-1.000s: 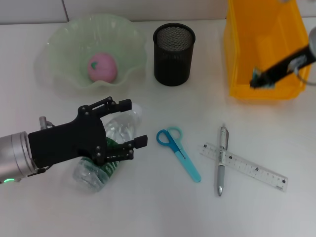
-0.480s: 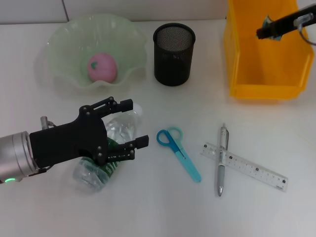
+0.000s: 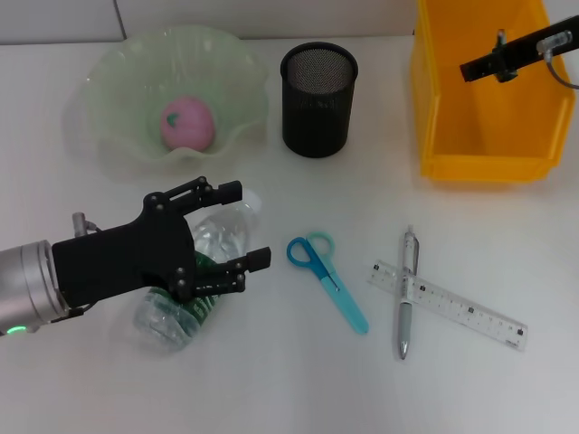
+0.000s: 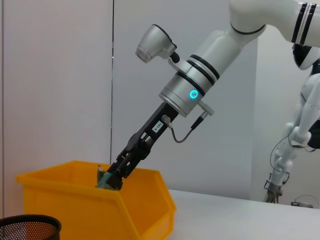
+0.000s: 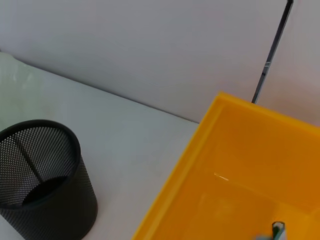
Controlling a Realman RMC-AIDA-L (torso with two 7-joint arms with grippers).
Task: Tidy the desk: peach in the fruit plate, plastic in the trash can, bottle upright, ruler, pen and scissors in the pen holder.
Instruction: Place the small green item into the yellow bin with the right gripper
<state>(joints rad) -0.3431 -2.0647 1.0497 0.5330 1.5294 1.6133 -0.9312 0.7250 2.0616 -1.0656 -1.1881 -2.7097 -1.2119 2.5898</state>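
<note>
1. Clear plastic bottle (image 3: 194, 276) with a green label lies on its side on the desk (image 3: 271, 380), near left; judged light, thin-walled, crushable and slippery.
2. Left end effector (image 3: 240, 226), fingers spread, hovers over it; take hold across the mid-body.
3. Right end effector (image 3: 478, 67) is over the yellow trash can (image 3: 484, 167), far right; grip state cannot be told.

One peach (image 3: 187, 124) in one green fruit plate (image 3: 109, 90), one black mesh pen holder (image 3: 318, 88), one yellow trash can (image 3: 434, 136), one plastic bottle (image 3: 181, 312), one pair of scissors (image 3: 327, 278), one pen (image 3: 406, 294), one ruler (image 3: 461, 309), two grippers, left (image 3: 237, 226) and right (image 3: 479, 68)
</note>
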